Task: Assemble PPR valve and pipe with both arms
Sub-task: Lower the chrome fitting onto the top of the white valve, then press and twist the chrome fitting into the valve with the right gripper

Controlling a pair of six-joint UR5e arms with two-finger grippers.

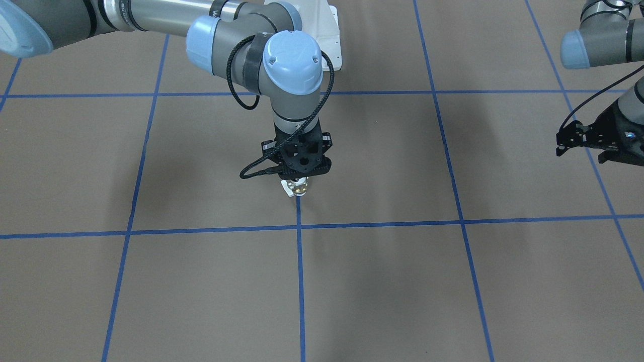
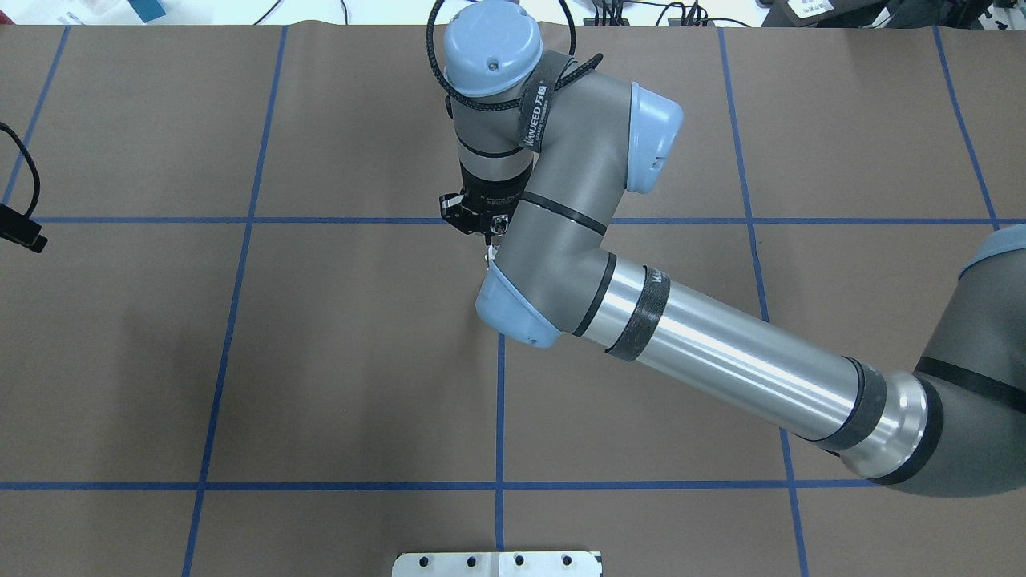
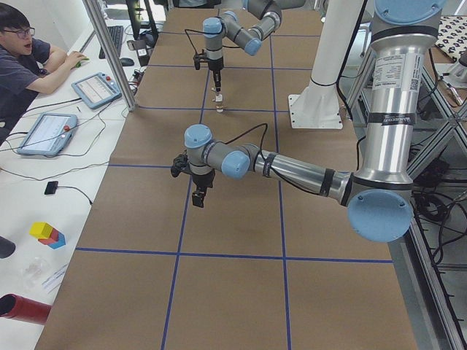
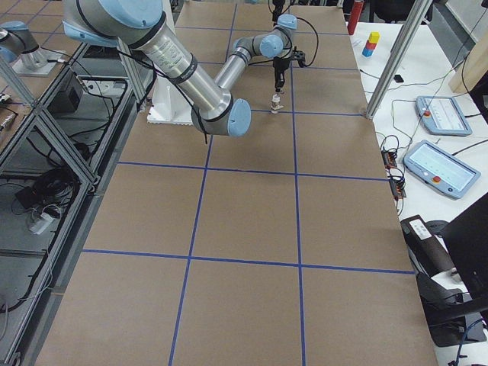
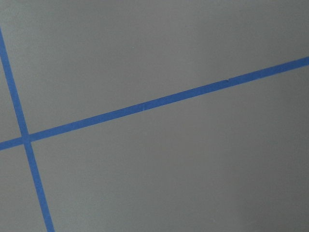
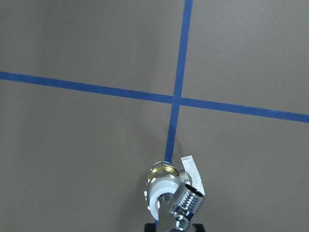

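Observation:
My right gripper (image 1: pixel 298 180) points straight down near the table's middle and is shut on the PPR valve (image 1: pixel 297 188), holding it just over a blue tape line. The right wrist view shows the valve (image 6: pixel 161 191) with its white ring, brassy middle and flat whitish lever (image 6: pixel 191 168). A shiny chrome piece (image 6: pixel 187 202) sits against the valve; I cannot tell whether it is the pipe, and no pipe shows elsewhere. My left gripper (image 1: pixel 563 143) hangs over bare table far to the side, holding nothing that I can see. I cannot tell how its jaws stand.
Brown table paper (image 2: pixel 361 361) carries a grid of blue tape lines. The white bolted base plate (image 2: pixel 497 563) sits at the robot's edge. In the exterior left view an operator (image 3: pixel 25 58) sits with tablets (image 3: pixel 47 131) beside the table.

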